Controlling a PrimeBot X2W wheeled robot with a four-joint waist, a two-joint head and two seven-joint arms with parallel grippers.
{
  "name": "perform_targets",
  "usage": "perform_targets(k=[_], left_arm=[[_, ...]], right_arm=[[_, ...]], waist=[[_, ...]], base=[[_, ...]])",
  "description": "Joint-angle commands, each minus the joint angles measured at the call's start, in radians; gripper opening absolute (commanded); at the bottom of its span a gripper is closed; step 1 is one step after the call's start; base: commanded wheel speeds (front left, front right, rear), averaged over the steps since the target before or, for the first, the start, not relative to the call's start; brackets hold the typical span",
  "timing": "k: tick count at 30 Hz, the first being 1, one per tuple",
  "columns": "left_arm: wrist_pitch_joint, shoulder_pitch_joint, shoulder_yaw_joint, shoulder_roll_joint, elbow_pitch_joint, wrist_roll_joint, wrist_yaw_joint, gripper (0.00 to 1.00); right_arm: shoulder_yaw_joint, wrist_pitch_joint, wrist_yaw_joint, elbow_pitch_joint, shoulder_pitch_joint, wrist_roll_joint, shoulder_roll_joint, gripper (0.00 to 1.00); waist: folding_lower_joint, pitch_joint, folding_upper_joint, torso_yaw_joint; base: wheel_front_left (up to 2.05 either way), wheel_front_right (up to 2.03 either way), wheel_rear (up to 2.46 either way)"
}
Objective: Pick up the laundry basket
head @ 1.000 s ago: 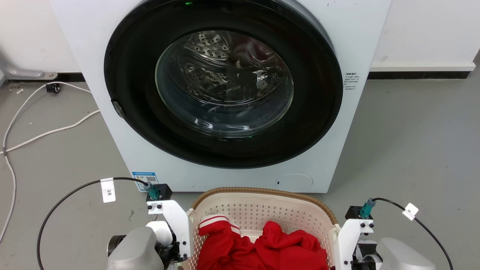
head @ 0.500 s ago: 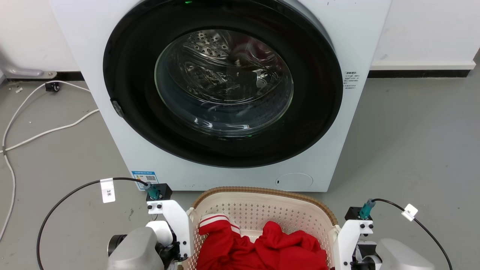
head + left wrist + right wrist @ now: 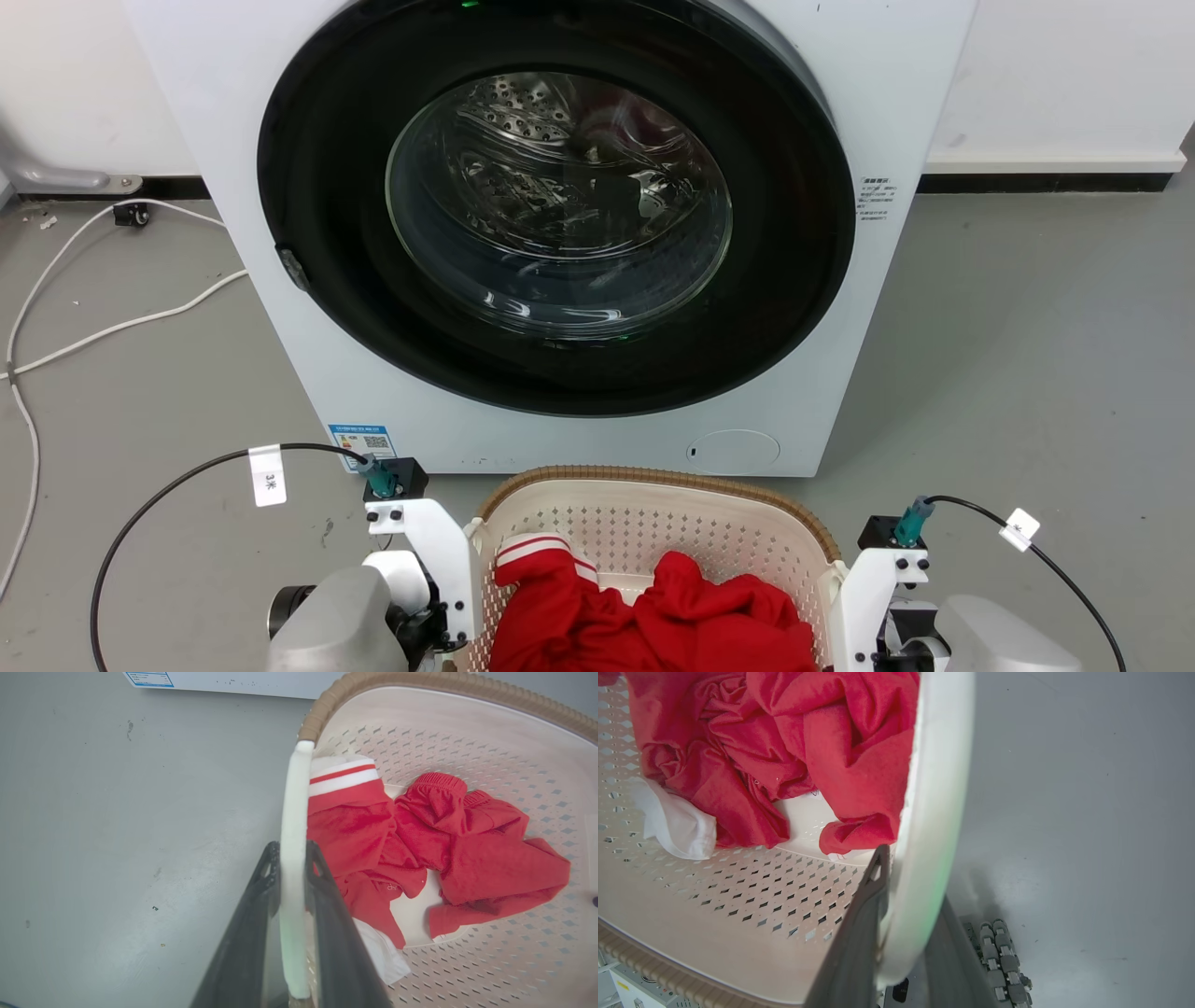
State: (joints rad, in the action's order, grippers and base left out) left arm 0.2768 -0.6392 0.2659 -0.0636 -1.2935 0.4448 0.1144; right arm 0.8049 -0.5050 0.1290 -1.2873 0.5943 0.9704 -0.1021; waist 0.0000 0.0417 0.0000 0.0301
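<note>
The laundry basket (image 3: 653, 478), cream-white and perforated with a brown woven-look rim, sits at the bottom centre of the head view, in front of the washing machine. Red clothes (image 3: 653, 616) and a bit of white cloth (image 3: 383, 956) lie inside it. In the left wrist view my left gripper (image 3: 292, 851) is shut on the basket's white side handle (image 3: 294, 802). In the right wrist view my right gripper (image 3: 910, 882) is shut on the opposite white handle (image 3: 938, 788). Both wrists flank the basket in the head view.
A white front-loading washing machine (image 3: 822, 373) with its round door (image 3: 560, 205) shut stands just beyond the basket. White cables (image 3: 112, 327) trail over the grey floor at the left. Black cables loop from both wrists. Grey rollers (image 3: 1004, 961) show low in the right wrist view.
</note>
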Motion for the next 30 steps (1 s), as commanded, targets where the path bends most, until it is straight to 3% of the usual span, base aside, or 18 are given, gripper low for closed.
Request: perform_targets(k=[1, 30], left_arm=[[-0.015, 0.006, -0.001, -0.006, 0.008, 0.009, -0.005, 0.0], [-0.035, 0.022, 0.018, -0.005, 0.007, 0.039, -0.012, 0.0]], right_arm=[[0.005, 0.001, 0.003, -0.001, -0.014, 0.003, 0.002, 0.0], [0.01, 0.008, 0.003, -0.002, -0.005, 0.0, -0.008, 0.0]], waist=[[0.0, 0.0, 0.0, 0.001], [0.0, 0.006, 0.0, 0.003]], base=[[0.0, 0.0, 0.0], [0.0, 0.0, 0.0]])
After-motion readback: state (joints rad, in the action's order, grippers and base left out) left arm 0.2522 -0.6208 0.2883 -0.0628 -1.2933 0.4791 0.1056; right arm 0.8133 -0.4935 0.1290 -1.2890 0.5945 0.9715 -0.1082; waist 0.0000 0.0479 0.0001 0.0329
